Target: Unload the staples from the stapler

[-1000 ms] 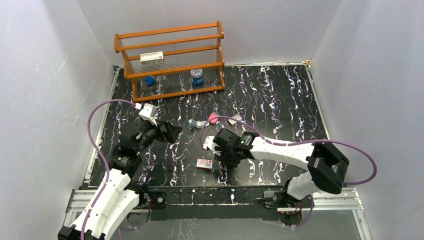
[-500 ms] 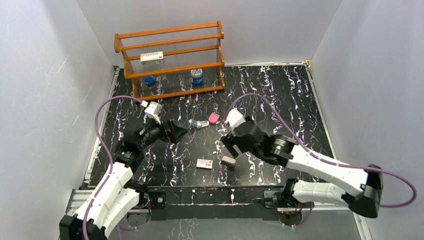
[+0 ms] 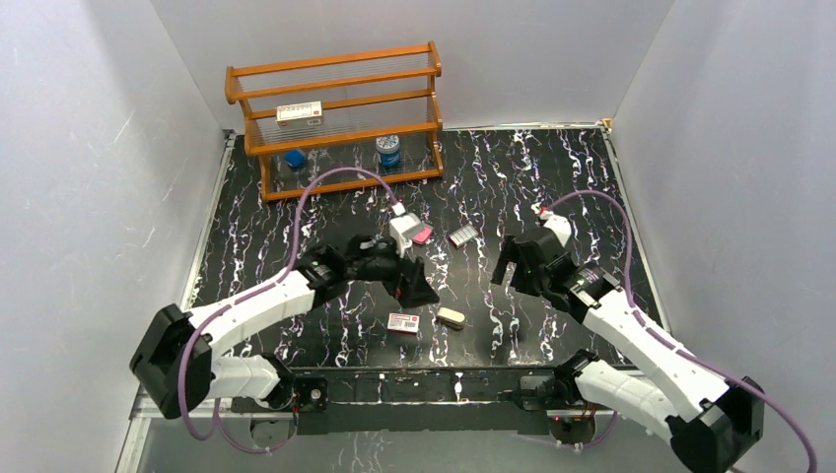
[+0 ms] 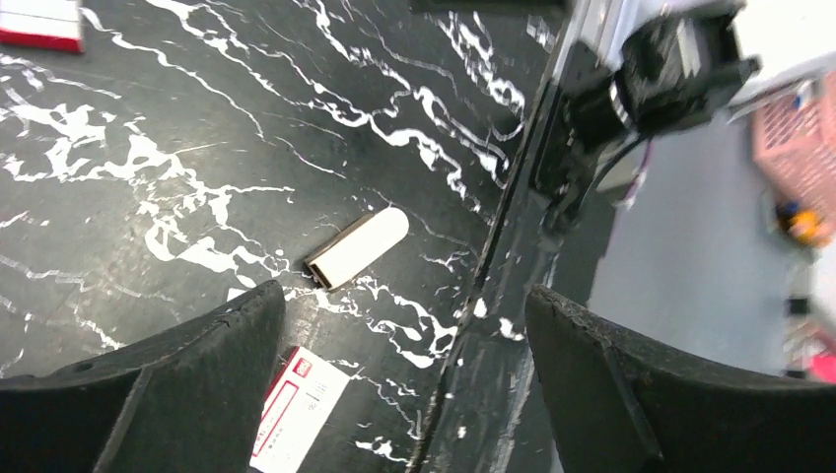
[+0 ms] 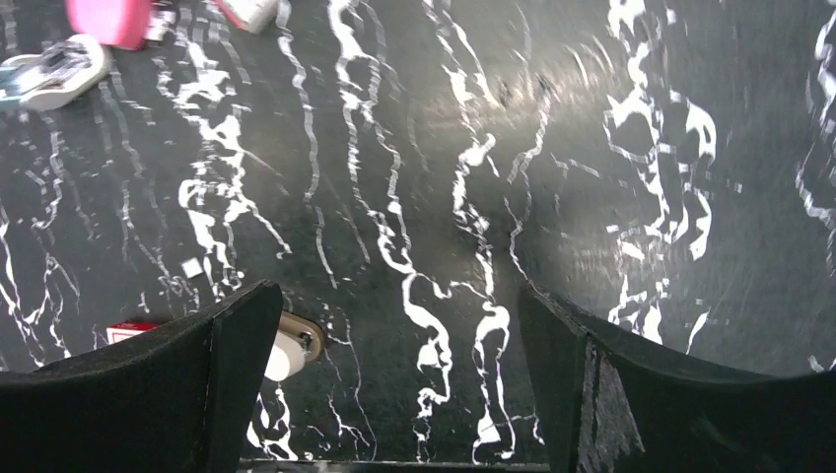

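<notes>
Left claw [image 3: 414, 286] hangs over the middle of the black marbled table [image 3: 552, 177]. Its jaws are spread wide and grip nothing. The left wrist view shows both dark fingers [image 4: 148, 394] apart, with nothing held in the gap.

Ahead of that gap, a little nearer the claw's left finger, a small cream piece [image 4: 357, 246] with one rounded end lies flat on the table. It touches neither finger. A red-and-white box [image 4: 296, 409] lies closer in than the cream piece, just beside the inner edge of that same finger. Whether it touches the finger I cannot tell.

Seen from above, the cream piece lies between the two claws, nearer the left one.

The stapler [image 5: 49, 71] shows only in the right wrist view. It lies on the table well ahead of the right claw [image 5: 394, 296] and off to its left, well apart from both fingers. A pink block [image 5: 108, 18] sits just beside it, farther from the claw. From above I cannot make the stapler out.

The right claw's jaws also stand wide apart and empty, with bare table in the gap. The cream piece peeks out at the inner edge of its left finger, partly hidden by it.

A wooden rack [image 3: 335, 118] stands at the table's far side, well beyond both claws.
</notes>
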